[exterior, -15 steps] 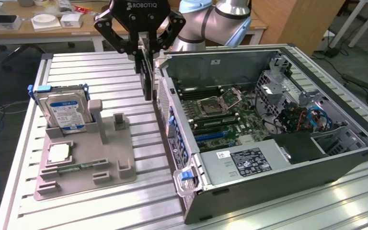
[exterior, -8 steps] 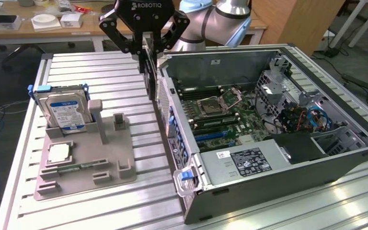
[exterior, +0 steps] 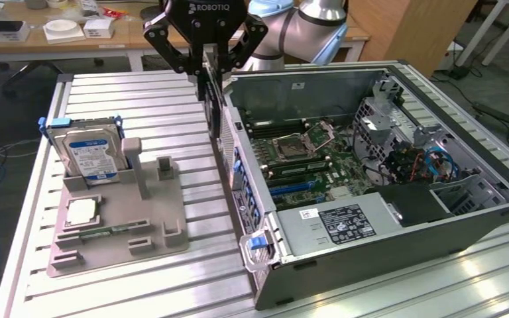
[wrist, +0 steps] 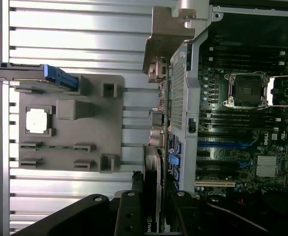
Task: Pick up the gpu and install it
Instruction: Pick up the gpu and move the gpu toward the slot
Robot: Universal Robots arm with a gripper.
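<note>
**A:** Grip status?

**B:** Gripper (exterior: 209, 69) fingers are clamped on the gpu (exterior: 209, 112), one on each face. It hangs straight down from them, edge-on to the exterior view. Long axis looks roughly level.

**A:** Where is it relative to the case (exterior: 325, 278)?

**B:** Raised, just outside the rear wall (exterior: 230, 152), on the tray (exterior: 122, 232) side. The slots (exterior: 294, 187) are inside, lower down and to the exterior view's right of the gpu (so the wall stands between them).

**A:** Clearances?

**B:** The case's upward side is open, with free room over the board (exterior: 307, 159). The gpu's lower edge is near the wall's rim, and I can't tell if they're touching or apart. In the wrist view the gpu (wrist: 151, 167) runs parallel to the wall, just beside it. The drive (exterior: 87, 149) on the tray is well apart.
</note>
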